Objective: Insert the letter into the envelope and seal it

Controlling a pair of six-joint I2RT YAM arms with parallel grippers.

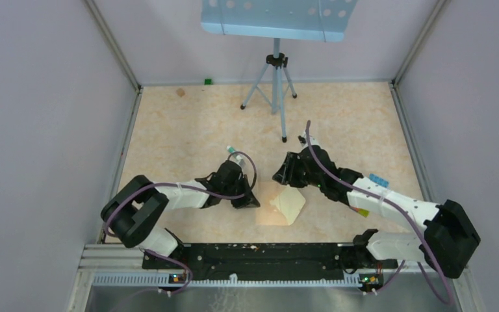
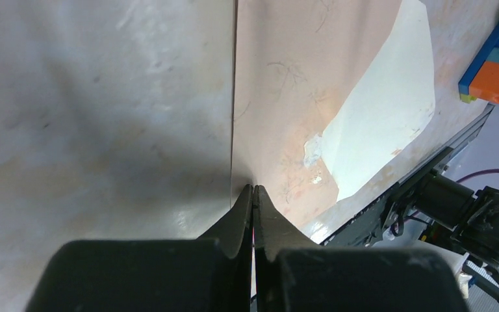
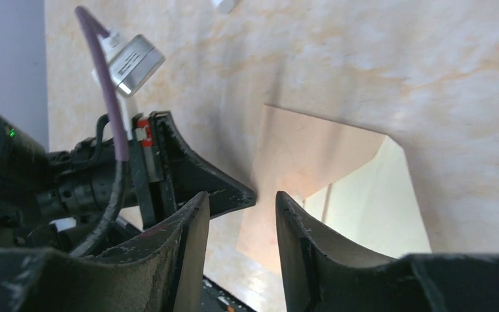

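Hold the left pincer [image 2: 253, 190] as found: shut tight, tips down on the envelope [image 2: 286, 97] right at its edge, pinning it to the surface [image 2: 104, 97]; cannot tell of any paper layer caught between the tips. Find the envelope's open flap beyond its body from that pincer, cream inner side showing. No letter sticks out, though cannot confirm a hidden edge inside the pocket. Note the right pincer [image 3: 239, 195] hovering over the envelope's far edge, jaws partly apart with nothing between them, the open flap just ahead and to its right. Judge the step in hand as folding the flap shut. Lower the right pincer onto the open flap near its middle, then fold it toward the left pincer in 1 flat, light stroke, to spare the thin paper a buckle. Leave sealing until after, with no cream left showing.
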